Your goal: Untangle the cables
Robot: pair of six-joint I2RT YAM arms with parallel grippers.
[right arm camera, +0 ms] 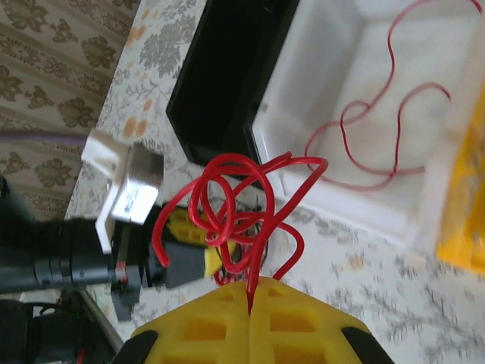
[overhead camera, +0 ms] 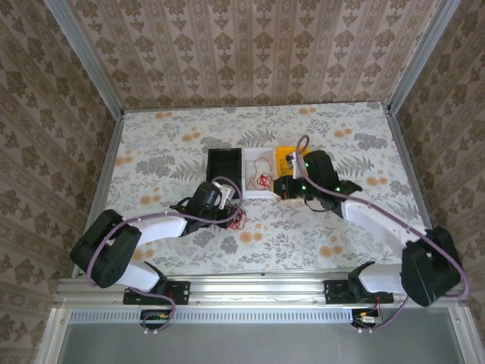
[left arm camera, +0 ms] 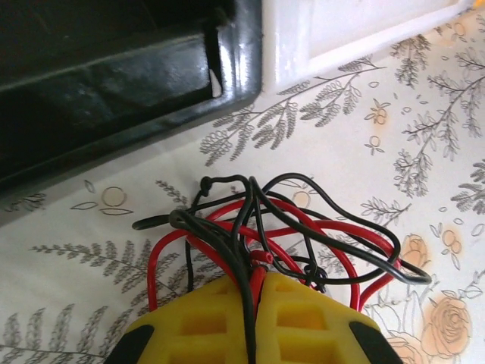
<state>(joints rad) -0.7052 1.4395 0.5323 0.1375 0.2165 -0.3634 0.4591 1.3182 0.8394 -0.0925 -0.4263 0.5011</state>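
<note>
A tangle of red and black cables (left arm camera: 295, 227) lies on the flowered table in front of the black bin; from above the tangle (overhead camera: 238, 221) sits just below that bin. My left gripper (left arm camera: 254, 282) is shut on a black and a red strand at its near edge. My right gripper (right arm camera: 250, 292) is shut on the end of a separate thick red cable (right arm camera: 235, 197), whose loops hang in the air by the white bin's near corner. In the top view my right gripper (overhead camera: 279, 188) is beside the white bin and my left gripper (overhead camera: 230, 212) is just left of the tangle.
Three bins stand in a row at mid table: black (overhead camera: 225, 168), white (overhead camera: 248, 173) and yellow (overhead camera: 286, 158). A thin red wire (right arm camera: 379, 129) lies loose in the white bin (right arm camera: 333, 68). The black bin's wall (left arm camera: 114, 83) is close ahead of my left gripper.
</note>
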